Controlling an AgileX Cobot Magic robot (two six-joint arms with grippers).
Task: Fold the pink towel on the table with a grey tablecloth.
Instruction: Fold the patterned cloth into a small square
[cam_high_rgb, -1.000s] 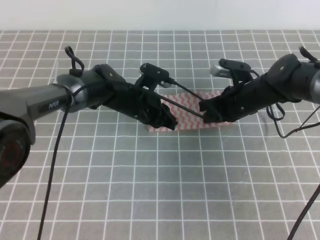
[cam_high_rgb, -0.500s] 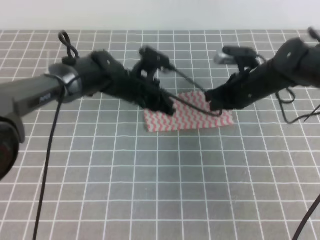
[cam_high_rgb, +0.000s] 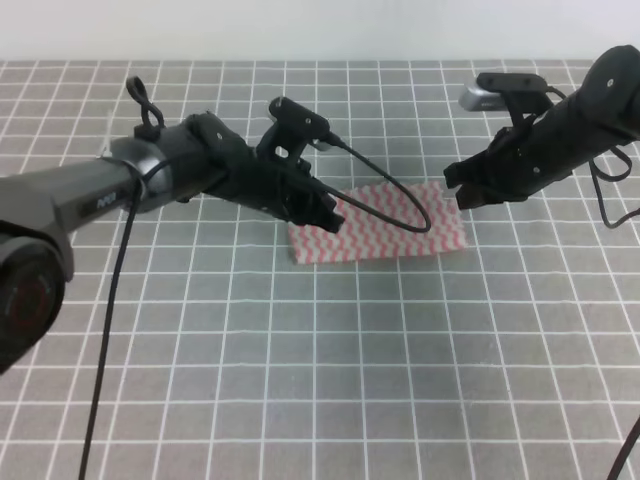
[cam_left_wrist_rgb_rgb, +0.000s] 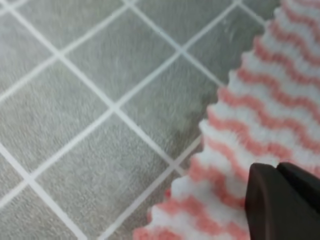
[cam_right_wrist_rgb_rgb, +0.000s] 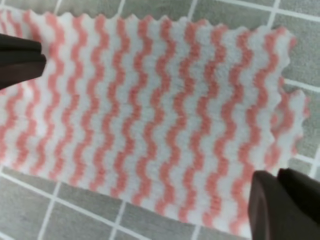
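Note:
The pink towel (cam_high_rgb: 385, 238) lies flat as a folded strip on the table with a grey tablecloth (cam_high_rgb: 300, 380). My left gripper (cam_high_rgb: 326, 214) hovers over the strip's left end, holding nothing. In the left wrist view only one dark finger (cam_left_wrist_rgb_rgb: 282, 202) shows, above the towel's scalloped corner (cam_left_wrist_rgb_rgb: 260, 100). My right gripper (cam_high_rgb: 466, 192) hangs above the strip's right end, clear of it. The right wrist view looks down on the towel (cam_right_wrist_rgb_rgb: 160, 75) between the spread fingers of the right gripper (cam_right_wrist_rgb_rgb: 150, 127), which grip nothing.
A thin black cable (cam_high_rgb: 400, 200) loops from the left arm's wrist camera across the towel. More cables trail off the right arm (cam_high_rgb: 600, 200) and down the left side (cam_high_rgb: 105, 330). The gridded cloth reaches every edge of the view but the top.
Both grippers have let go of the towel and drawn apart: the right one rose up and to the right, the left one backed off leftward. The towel now rests flat.

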